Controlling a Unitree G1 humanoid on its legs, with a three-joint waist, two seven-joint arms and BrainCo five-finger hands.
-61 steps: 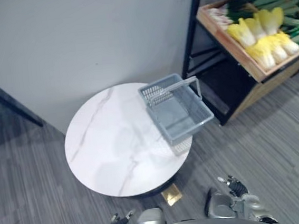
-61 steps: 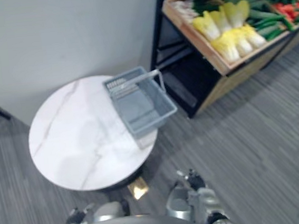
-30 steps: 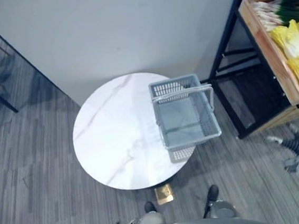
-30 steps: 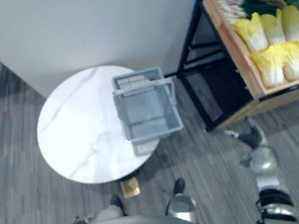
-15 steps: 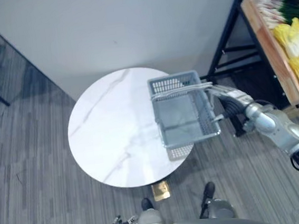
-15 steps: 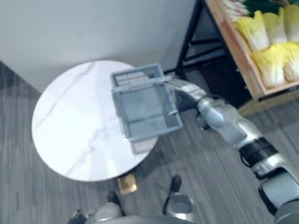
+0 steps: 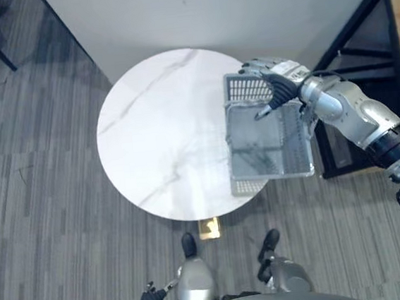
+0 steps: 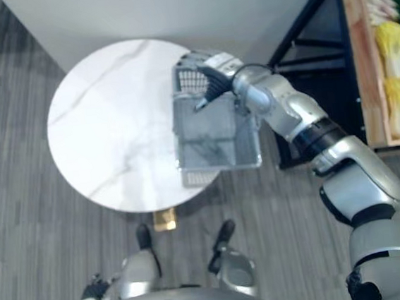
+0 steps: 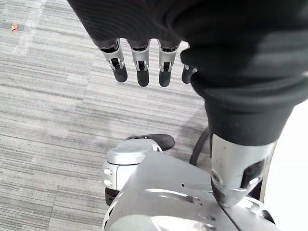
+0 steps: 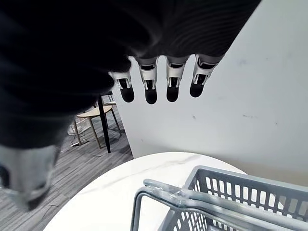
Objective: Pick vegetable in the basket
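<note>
Basically, nothing is held at the moment. The right hand (image 7: 278, 80) hangs over the far end of the grey basket (image 7: 240, 88), right of centre in the head views, with fingers straight and loose. Its wrist view shows the fingertips (image 10: 150, 96) clear of the handle (image 10: 163, 191), which stands raised above the basket. The left hand (image 9: 139, 72) hangs down over the floor, fingers relaxed and empty. The basket looks empty. It sits on the right edge of the round white table (image 7: 155, 126), with its near right corner past the tabletop. The vegetables, yellow cabbages (image 8: 399, 49) among them, are in the wooden crate (image 8: 361, 56) at the upper right of the frame, well apart from the basket. Main risk, I'd say, is the overhang: a downward or sideways bump from the hand could tip or slide the basket off the table. Second, the handle is upright above the rim, but fingers may skate over it or catch the lattice wall and drag the whole basket rather than hook the bar. Third, if the curl catches only part of the bar, the basket could swing and hit the table edge or the black rack leg beside it on the lift. Last, the reach to the crate is long, so the cabbage grab probably needs a step, and a carried basket may sway.
</note>
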